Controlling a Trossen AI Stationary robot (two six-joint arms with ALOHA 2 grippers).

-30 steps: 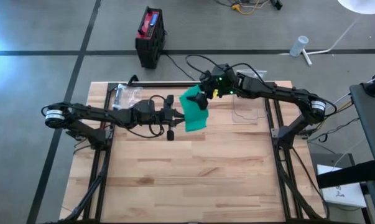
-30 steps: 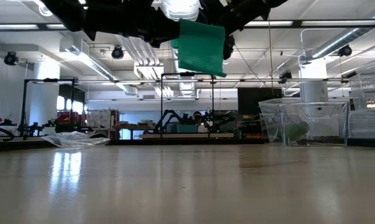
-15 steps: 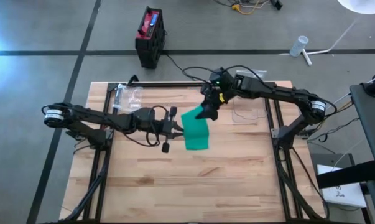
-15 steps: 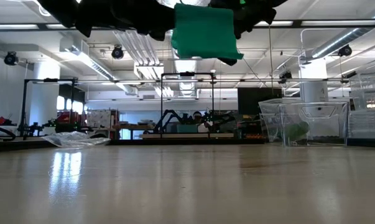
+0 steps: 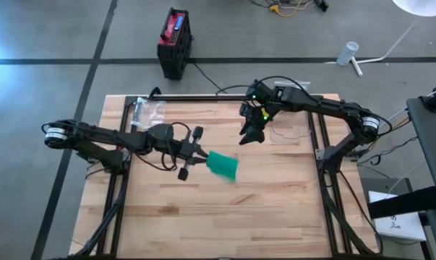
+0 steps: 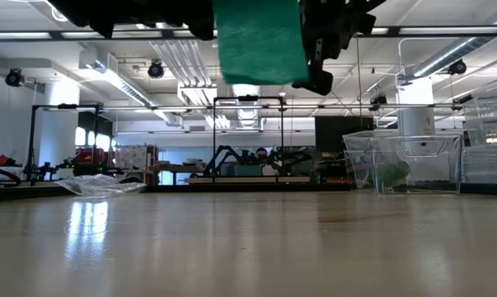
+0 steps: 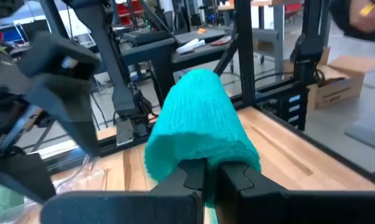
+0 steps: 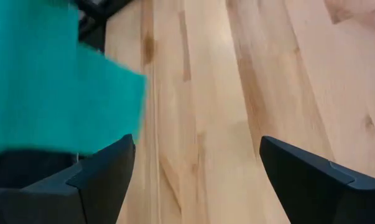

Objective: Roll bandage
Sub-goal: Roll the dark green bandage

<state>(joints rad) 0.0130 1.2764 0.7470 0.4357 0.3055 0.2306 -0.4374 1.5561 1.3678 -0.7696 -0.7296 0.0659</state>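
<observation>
A green bandage (image 5: 222,165) is held above the table's middle by my left gripper (image 5: 201,157), which is shut on it. In the left wrist view the bandage (image 7: 196,121) bulges out past the fingers as a rounded fold. In the low view it (image 6: 259,41) hangs high, clear of the table. My right gripper (image 5: 249,135) is open and empty, up and to the far right of the bandage. Its wrist view shows the bandage (image 8: 56,81) off to one side of its spread fingers (image 8: 106,171). My left gripper pinches the bandage between its two fingers at the near end of the fold (image 7: 203,160). The fingers come about level from the table's left. The cloth stands out past the fingertips as a curved, folded-over hump of several layers, lifted clear of the table.
A crumpled clear plastic bag (image 5: 147,110) lies at the table's far left. A clear plastic container (image 5: 290,130) stands at the far right, also in the low view (image 6: 405,161). Bare wooden tabletop (image 5: 225,217) spreads toward the near edge. A black and red box (image 5: 174,42) stands on the floor beyond.
The bandage, first stretched as a flat sheet between both grippers, has come away from my right gripper and now bunches at my left one. My left gripper has carried it toward the table's near edge. My right gripper has drifted toward the right edge.
</observation>
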